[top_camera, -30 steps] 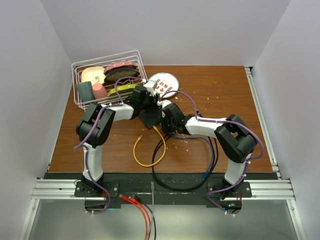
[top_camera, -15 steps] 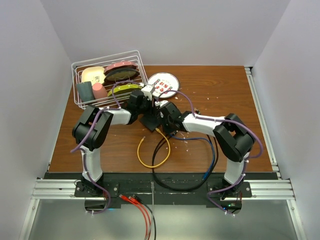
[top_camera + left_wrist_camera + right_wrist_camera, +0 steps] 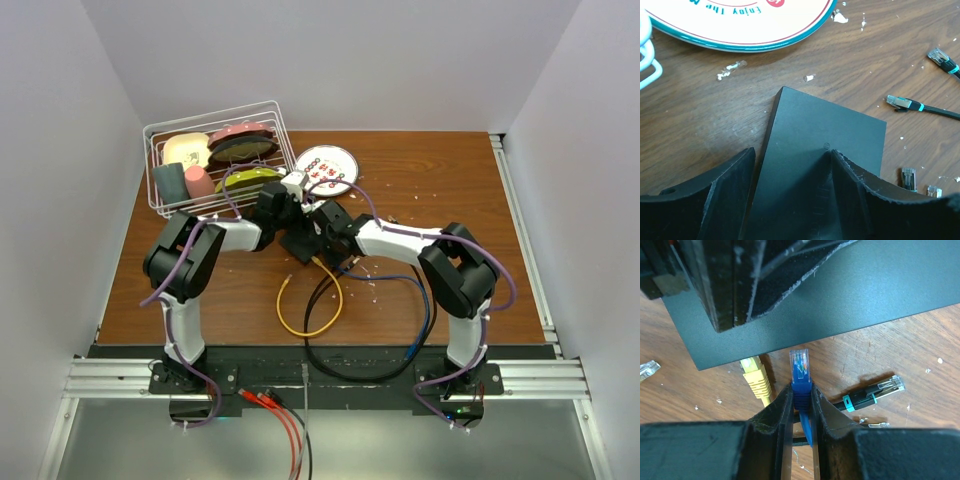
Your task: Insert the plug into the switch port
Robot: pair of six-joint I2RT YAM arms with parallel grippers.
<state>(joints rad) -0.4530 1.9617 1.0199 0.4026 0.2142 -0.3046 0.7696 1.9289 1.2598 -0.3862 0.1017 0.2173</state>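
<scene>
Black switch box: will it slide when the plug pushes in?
Likely slides if unbraced: black switch box lies flat on smooth wood. Left pincer, open over it, might pin it. Blue plug in right pincer looks rigid.

We identify the carrying surface as a brown wood-grain table (image 3: 450, 200). At its far left corner stands a white wire basket (image 3: 150, 170). Just to the right of the basket lies a round plate (image 3: 335, 165) with a teal rim. Near the plate, toward the middle, lies the flat black switch box (image 3: 825, 140). In front of the box a yellow cable (image 3: 300, 333) forms a loop, overlapped by the wider loop of a black cable (image 3: 345, 372). We note loose clear plugs (image 3: 909, 179) and white flecks (image 3: 732, 67) scattered near the box.
</scene>
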